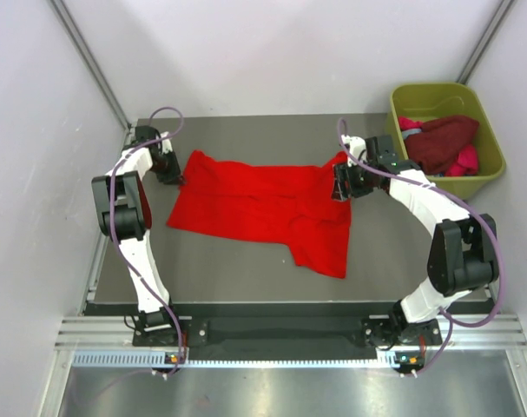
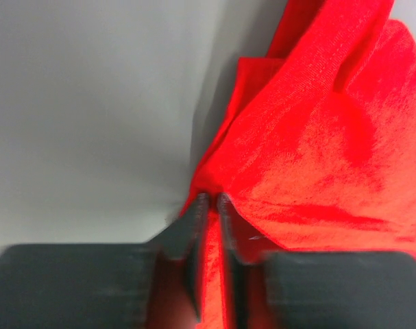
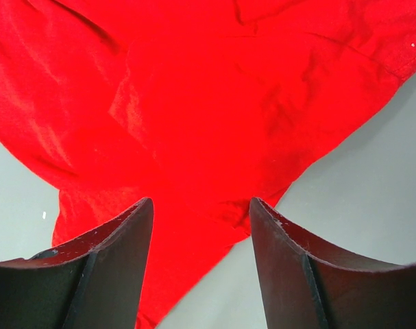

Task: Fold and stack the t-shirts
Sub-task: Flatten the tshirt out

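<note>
The grey counter (image 1: 237, 274) is taken in first, matte and flat, and across its far half the bright red t-shirt (image 1: 263, 204) is laid out wide, rumpled rather than smooth, with one flap dropped toward the near edge on the right. The cloth is shown as soft and finely knit, marked by shallow creases, and a fold is raised at its far-left corner. At the far right corner of the counter the olive-green tub (image 1: 432, 89) is set, a smooth rectangular plastic bin with rounded corners, just beside the red shirt's right end. Inside it a dark maroon t-shirt (image 1: 444, 142) is heaped over a magenta-pink t-shirt (image 1: 467, 162). The left end effector (image 2: 212, 199) is found at the shirt's far-left corner, its fingers pressed nearly together with the red edge pinched between them. The right end effector (image 3: 201, 205) is held over the shirt's right end, its dark, scuffed fingers (image 3: 125, 260) spread wide; whether the cloth is touched cannot be told.
</note>
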{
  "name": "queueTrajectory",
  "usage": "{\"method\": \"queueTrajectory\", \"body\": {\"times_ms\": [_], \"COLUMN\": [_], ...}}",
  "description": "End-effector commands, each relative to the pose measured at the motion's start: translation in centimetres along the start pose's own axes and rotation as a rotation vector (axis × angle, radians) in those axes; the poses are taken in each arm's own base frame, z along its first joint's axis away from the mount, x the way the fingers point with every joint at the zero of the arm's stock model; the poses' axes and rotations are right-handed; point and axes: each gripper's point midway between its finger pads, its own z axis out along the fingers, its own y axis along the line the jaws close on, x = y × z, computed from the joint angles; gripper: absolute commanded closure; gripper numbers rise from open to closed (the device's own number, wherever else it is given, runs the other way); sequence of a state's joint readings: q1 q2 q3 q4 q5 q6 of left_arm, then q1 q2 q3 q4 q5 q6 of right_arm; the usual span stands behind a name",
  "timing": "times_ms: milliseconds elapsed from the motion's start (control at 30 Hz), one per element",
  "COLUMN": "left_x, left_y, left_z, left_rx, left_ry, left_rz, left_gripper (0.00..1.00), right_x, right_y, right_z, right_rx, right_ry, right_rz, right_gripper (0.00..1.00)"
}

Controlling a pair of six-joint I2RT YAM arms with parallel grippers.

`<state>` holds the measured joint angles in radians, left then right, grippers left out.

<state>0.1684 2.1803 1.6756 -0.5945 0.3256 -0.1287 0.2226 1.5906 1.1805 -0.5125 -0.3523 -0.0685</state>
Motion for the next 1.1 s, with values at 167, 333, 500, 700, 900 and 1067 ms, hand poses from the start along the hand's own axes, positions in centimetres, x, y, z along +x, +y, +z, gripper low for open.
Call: {"method": "queueTrajectory", "body": {"times_ms": [167,333,500,700,900,1067], "left_x": [-1.5,-1.9,-2.9,-5.7,-4.9,-5.0], "left_y": [-1.2,-0.7,-1.9,-3.8,-4.3,-4.5], "left_z": [-0.4,-0.8,-2.3,-6.7,-7.0,-7.1], "left_rx": [0.036,0.003,0.036,0.048,0.070,0.076], "left_ry": [-0.039,-0.055,-0.079,-0.198,-0.185,-0.188], "left_rz": [0.045,0.053,0.074,0.112,0.103,0.098], "left_gripper": [0.98,1.00,1.00,1.00,1.00,1.00], "right_x": [-2.8,-2.9,-3.0,1.0,4.5,4.8], "right_y": [0.3,0.3,0.2,0.7,0.3,-0.3], "right_z": [-0.6,-0.7,-0.9,-0.8,-0.2,0.6], "right_rx": [0.008,0.011,0.019,-0.007,0.003,0.012], "right_ry": [-0.071,-0.075,-0.080,-0.002,0.052,0.061], "right_rz": [-0.044,-0.047,-0.052,-0.057,-0.077,-0.091], "right_gripper": [0.41,0.41,0.41,0.40,0.39,0.40]}}
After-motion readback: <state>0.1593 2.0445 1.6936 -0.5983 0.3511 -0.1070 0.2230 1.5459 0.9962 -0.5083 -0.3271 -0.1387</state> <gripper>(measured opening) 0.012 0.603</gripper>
